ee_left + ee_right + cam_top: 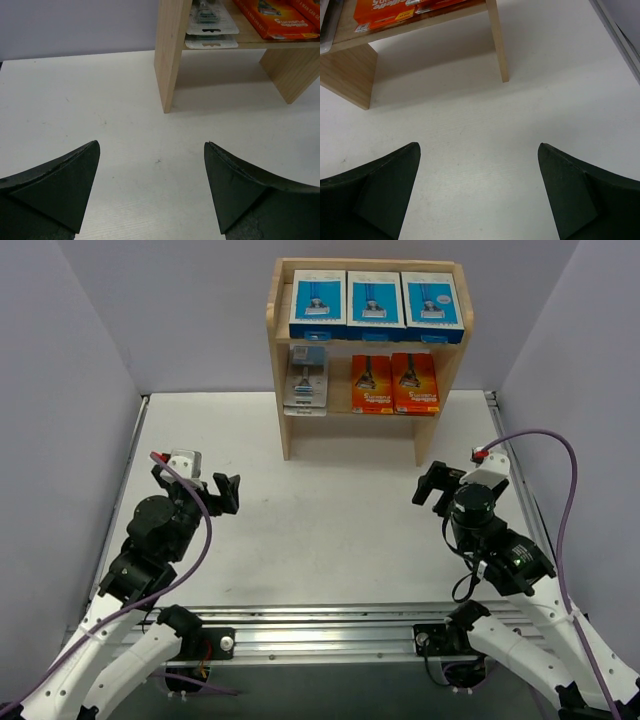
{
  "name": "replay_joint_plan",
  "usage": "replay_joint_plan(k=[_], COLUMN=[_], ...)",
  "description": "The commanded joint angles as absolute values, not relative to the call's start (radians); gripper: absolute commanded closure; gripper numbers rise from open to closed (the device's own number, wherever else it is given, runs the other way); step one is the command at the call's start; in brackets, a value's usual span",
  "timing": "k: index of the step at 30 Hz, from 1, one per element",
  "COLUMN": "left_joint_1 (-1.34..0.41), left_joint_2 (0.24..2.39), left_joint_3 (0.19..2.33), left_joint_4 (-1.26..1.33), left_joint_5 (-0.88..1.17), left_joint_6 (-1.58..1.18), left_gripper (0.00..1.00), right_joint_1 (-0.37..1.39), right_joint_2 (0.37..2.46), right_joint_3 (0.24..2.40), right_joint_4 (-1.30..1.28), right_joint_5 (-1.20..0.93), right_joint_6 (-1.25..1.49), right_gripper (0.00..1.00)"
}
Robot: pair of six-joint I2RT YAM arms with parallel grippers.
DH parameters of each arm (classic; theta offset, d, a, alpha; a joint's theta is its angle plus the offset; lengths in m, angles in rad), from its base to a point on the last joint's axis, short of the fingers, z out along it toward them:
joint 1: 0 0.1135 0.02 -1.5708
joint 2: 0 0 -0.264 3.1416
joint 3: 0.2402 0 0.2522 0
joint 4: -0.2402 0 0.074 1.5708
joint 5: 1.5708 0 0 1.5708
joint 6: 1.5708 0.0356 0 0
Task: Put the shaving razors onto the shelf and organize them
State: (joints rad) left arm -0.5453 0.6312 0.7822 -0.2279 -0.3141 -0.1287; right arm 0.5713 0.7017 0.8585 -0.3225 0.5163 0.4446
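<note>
The light wooden shelf [279, 360] stands at the back of the table. Three blue-and-white razor boxes [373, 302] line its top tier. On the tier below lie two orange razor boxes [393, 382] at the right and a stack of clear blister razor packs [305, 385] at the left. The same stack of blister packs [210, 25] and orange boxes [277, 17] show in the left wrist view. My left gripper [222, 492] is open and empty, high at the left. Opposite it at the right, my right gripper [432, 484] is open and empty.
Grey walls close in the white table [330, 530] on the left, back and right. A metal rail [320, 625] runs along the near edge between the arm bases. The shelf's side panel [167, 55] stands ahead of the left gripper, its right leg [499, 45] ahead of the right gripper.
</note>
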Motion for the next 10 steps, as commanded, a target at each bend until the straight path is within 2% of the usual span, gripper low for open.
replay_joint_plan(k=[1, 10], left_joint_1=[-0.529, -0.531], left_joint_2=[0.577, 0.549], left_joint_3=[0.776, 0.77], left_joint_4=[-0.172, -0.207], left_joint_5=[-0.219, -0.245], left_joint_6=[-0.158, -0.13], left_gripper=[0.06, 0.06], right_joint_1=[0.58, 0.58], right_joint_2=[0.695, 0.739], right_joint_3=[0.87, 0.879], right_joint_4=[-0.307, -0.322], right_joint_5=[0.552, 0.551], right_joint_6=[0.448, 0.449], right_gripper=[0.01, 0.02])
